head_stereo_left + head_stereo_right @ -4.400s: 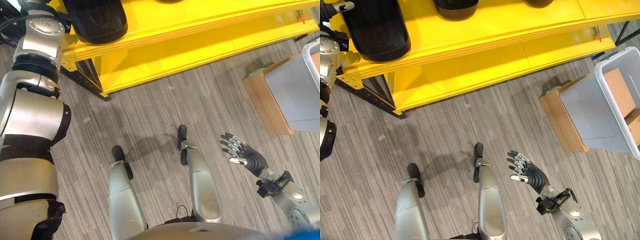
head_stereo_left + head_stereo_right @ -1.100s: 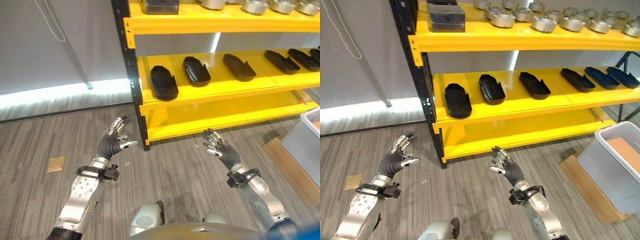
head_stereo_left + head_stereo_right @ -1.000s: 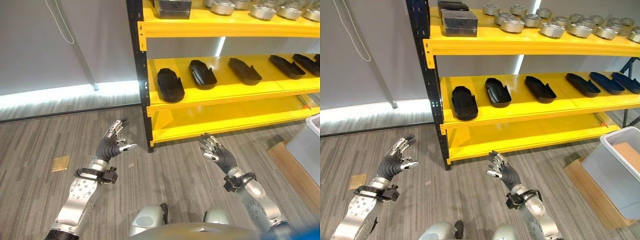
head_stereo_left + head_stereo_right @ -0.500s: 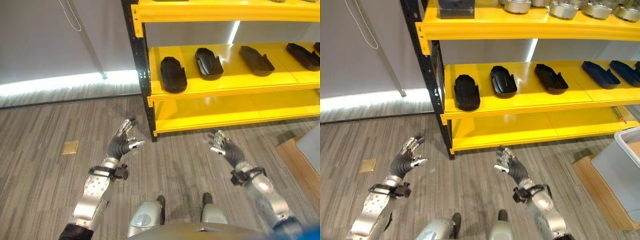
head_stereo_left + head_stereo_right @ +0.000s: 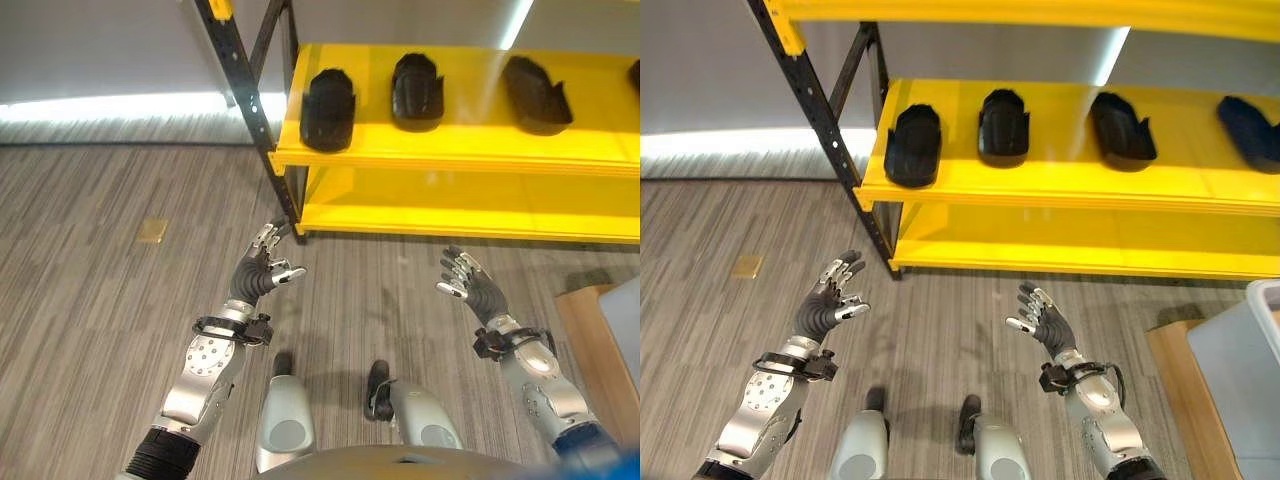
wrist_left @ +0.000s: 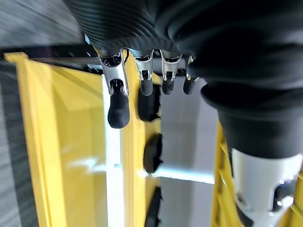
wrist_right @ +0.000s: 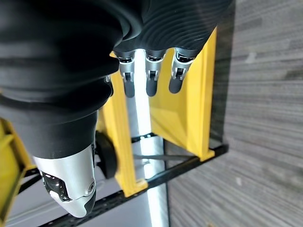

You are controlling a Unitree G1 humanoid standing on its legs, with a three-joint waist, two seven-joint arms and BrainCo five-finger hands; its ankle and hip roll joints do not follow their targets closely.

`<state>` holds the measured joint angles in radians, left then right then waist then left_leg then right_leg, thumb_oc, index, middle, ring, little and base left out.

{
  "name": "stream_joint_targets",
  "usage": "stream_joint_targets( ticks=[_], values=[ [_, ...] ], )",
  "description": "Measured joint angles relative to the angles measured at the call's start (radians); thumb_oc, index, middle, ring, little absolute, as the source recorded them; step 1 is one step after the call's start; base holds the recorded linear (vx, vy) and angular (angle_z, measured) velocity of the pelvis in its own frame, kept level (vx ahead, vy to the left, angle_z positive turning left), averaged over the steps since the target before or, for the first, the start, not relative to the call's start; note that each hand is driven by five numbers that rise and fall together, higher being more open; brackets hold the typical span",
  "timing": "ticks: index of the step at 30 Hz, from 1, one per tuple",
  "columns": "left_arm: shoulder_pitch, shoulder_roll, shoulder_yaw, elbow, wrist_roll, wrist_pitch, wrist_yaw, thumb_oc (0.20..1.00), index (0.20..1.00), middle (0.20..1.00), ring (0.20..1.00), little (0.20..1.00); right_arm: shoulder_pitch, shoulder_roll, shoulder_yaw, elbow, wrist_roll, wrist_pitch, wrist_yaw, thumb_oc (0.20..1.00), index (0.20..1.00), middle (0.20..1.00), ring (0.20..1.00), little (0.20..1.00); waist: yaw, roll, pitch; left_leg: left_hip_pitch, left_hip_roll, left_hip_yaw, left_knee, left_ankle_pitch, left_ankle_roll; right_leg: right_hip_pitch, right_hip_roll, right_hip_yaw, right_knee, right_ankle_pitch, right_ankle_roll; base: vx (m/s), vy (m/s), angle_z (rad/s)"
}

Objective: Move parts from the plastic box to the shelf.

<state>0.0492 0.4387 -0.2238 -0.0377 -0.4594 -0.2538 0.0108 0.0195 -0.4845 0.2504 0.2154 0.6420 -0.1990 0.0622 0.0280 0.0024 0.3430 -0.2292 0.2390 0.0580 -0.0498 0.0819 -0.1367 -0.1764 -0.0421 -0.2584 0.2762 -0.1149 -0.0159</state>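
Left hand [image 5: 262,276] and right hand [image 5: 476,290] are raised over the floor, fingers spread wide, holding nothing. Black parts [image 5: 327,95] lie on the yellow shelf [image 5: 450,150] beyond.

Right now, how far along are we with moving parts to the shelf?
Done: black parts already lie in a row on the yellow shelf. In hand: nothing; the left hand and right hand hover open above the floor. Left: the plastic box sits at the right; its contents are hidden.
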Motion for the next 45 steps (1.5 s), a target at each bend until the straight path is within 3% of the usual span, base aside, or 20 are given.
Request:
stream_joint_targets(
  ticks=[2, 5, 6, 8, 9, 13, 16, 20, 26, 29, 33, 40, 42, 45],
  values=[
    [0.000, 0.002, 0.004, 0.013, 0.001, -0.002, 0.018, 1.000, 1.000, 1.000, 1.000, 1.000, -0.003, 0.024, 0.003, 0.007, -0.001, -0.005, -0.007, 1.000, 1.000, 1.000, 1.000, 1.000, 0.018, 0.002, 0.003, 0.002, 0.007, -0.031, 0.034, -0.001, 0.001, 0.027, 0.025, 0.023, -0.037, 0.019, 0.026, 0.20, 0.251, -0.26],
    [-0.002, 0.001, 0.010, 0.029, 0.001, -0.004, 0.022, 1.000, 1.000, 1.000, 1.000, 1.000, -0.023, 0.045, -0.001, 0.000, 0.000, -0.017, -0.005, 1.000, 1.000, 1.000, 1.000, 1.000, 0.021, 0.004, 0.002, 0.062, -0.048, -0.093, 0.076, -0.005, 0.007, 0.057, 0.026, 0.052, -0.090, 0.021, 0.027, 0.15, 0.232, -0.72],
    [-0.017, 0.003, 0.010, 0.030, 0.002, -0.004, 0.021, 1.000, 1.000, 1.000, 1.000, 1.000, -0.015, 0.044, -0.010, -0.003, 0.000, -0.017, -0.005, 1.000, 1.000, 1.000, 1.000, 1.000, 0.010, 0.009, 0.001, 0.080, -0.062, -0.060, 0.078, -0.004, 0.009, 0.058, 0.022, 0.052, -0.094, 0.047, 0.002, 0.13, 0.222, -0.29],
    [-0.050, 0.006, 0.010, 0.030, 0.004, -0.007, 0.021, 1.000, 1.000, 1.000, 1.000, 1.000, -0.003, 0.046, -0.018, -0.003, 0.001, -0.017, -0.006, 1.000, 1.000, 1.000, 1.000, 1.000, -0.012, 0.016, 0.002, 0.085, -0.068, -0.027, 0.085, 0.018, 0.021, 0.057, 0.011, 0.057, -0.094, 0.048, 0.001, 0.10, 0.184, -0.16],
    [-0.060, 0.007, 0.012, 0.033, 0.008, -0.007, 0.024, 1.000, 1.000, 1.000, 1.000, 1.000, 0.001, 0.047, -0.010, -0.003, 0.001, -0.017, -0.006, 1.000, 1.000, 1.000, 1.000, 1.000, -0.005, 0.002, 0.002, 0.092, -0.090, 0.000, 0.088, 0.022, 0.048, 0.049, -0.012, 0.078, -0.088, 0.047, 0.006, 0.07, 0.147, -0.27],
    [-0.081, 0.036, 0.022, 0.032, 0.023, -0.015, 0.047, 1.000, 1.000, 1.000, 1.000, 1.000, -0.002, 0.057, 0.048, -0.005, 0.000, -0.014, -0.002, 1.000, 1.000, 1.000, 1.000, 1.000, 0.015, -0.008, -0.004, 0.082, -0.172, 0.069, 0.109, -0.011, 0.125, 0.048, -0.104, 0.108, -0.130, 0.093, 0.075, 0.06, 0.108, -0.20],
    [-0.117, 0.089, 0.018, 0.032, 0.103, -0.023, 0.085, 1.000, 1.000, 1.000, 1.000, 1.000, -0.017, 0.085, 0.073, -0.002, 0.000, -0.013, 0.011, 1.000, 1.000, 1.000, 1.000, 1.000, 0.019, -0.013, -0.006, 0.082, -0.195, 0.085, 0.106, -0.020, 0.143, 0.061, -0.133, 0.111, -0.169, 0.117, 0.110, 0.04, 0.035, -0.06],
    [-0.203, 0.143, -0.007, 0.043, 0.269, -0.034, 0.144, 1.000, 1.000, 1.000, 1.000, 1.000, -0.023, 0.085, 0.075, -0.001, 0.000, -0.010, 0.017, 1.000, 1.000, 1.000, 1.000, 1.000, 0.013, -0.041, -0.022, 0.084, -0.199, 0.097, 0.101, -0.021, 0.145, 0.090, -0.160, 0.156, -0.237, 0.147, 0.150, 0.04, 0.017, -0.09],
    [-0.421, 0.201, -0.144, 0.140, 0.525, -0.043, 0.228, 1.000, 1.000, 1.000, 1.000, 1.000, -0.019, 0.074, 0.076, 0.000, 0.000, -0.011, 0.022, 1.000, 1.000, 1.000, 1.000, 1.000, -0.068, -0.063, -0.034, 0.096, -0.154, 0.114, 0.067, 0.003, 0.108, 0.079, -0.112, 0.179, -0.268, 0.162, 0.135, 0.01, -0.005, -0.20],
    [-0.526, 0.195, -0.214, 0.232, 0.637, -0.040, 0.259, 1.000, 1.000, 1.000, 1.000, 1.000, -0.013, 0.072, 0.078, 0.003, 0.000, -0.013, 0.023, 1.000, 1.000, 1.000, 1.000, 1.000, -0.089, -0.072, -0.042, 0.090, -0.138, 0.137, 0.048, 0.014, 0.091, 0.055, -0.099, 0.191, -0.282, 0.177, 0.123, 0.00, -0.013, -0.33],
    [-0.572, 0.150, -0.297, 0.298, 0.779, -0.030, 0.283, 1.000, 1.000, 1.000, 1.000, 1.000, -0.004, 0.072, 0.078, 0.017, 0.000, -0.014, 0.024, 1.000, 1.000, 1.000, 1.000, 1.000, -0.141, -0.070, -0.042, 0.088, -0.128, 0.161, 0.028, 0.032, 0.094, 0.045, -0.088, 0.194, -0.316, 0.224, 0.111, 0.00, -0.009, -0.20],
    [-0.631, 0.100, -0.360, 0.436, 0.888, 0.015, 0.323, 1.000, 1.000, 1.000, 1.000, 1.000, 0.018, 0.049, 0.079, 0.017, 0.000, -0.016, 0.017, 1.000, 1.000, 1.000, 1.000, 1.000, -0.149, -0.048, -0.028, 0.090, -0.114, 0.184, 0.005, 0.040, 0.082, 0.038, -0.071, 0.214, -0.349, 0.239, 0.109, 0.00, 0.001, -0.10],
    [-0.648, 0.106, -0.359, 0.466, 0.917, 0.023, 0.329, 1.000, 1.000, 1.000, 1.000, 1.000, 0.018, 0.031, 0.078, 0.018, 0.000, -0.016, 0.017, 1.000, 1.000, 1.000, 1.000, 1.000, -0.145, -0.047, -0.015, 0.091, -0.113, 0.184, -0.003, 0.044, 0.080, 0.037, -0.069, 0.214, -0.350, 0.239, 0.110, 0.00, 0.016, 0.00],
    [-0.661, 0.181, -0.331, 0.496, 0.937, 0.053, 0.357, 1.000, 1.000, 1.000, 1.000, 1.000, 0.023, 0.032, 0.076, 0.016, 0.000, -0.016, 0.018, 1.000, 1.000, 1.000, 1.000, 1.000, -0.146, -0.049, 0.018, 0.087, -0.113, 0.185, -0.007, 0.045, 0.080, 0.036, -0.068, 0.214, -0.363, 0.248, 0.106, 0.00, 0.000, 0.00]
  ],
)
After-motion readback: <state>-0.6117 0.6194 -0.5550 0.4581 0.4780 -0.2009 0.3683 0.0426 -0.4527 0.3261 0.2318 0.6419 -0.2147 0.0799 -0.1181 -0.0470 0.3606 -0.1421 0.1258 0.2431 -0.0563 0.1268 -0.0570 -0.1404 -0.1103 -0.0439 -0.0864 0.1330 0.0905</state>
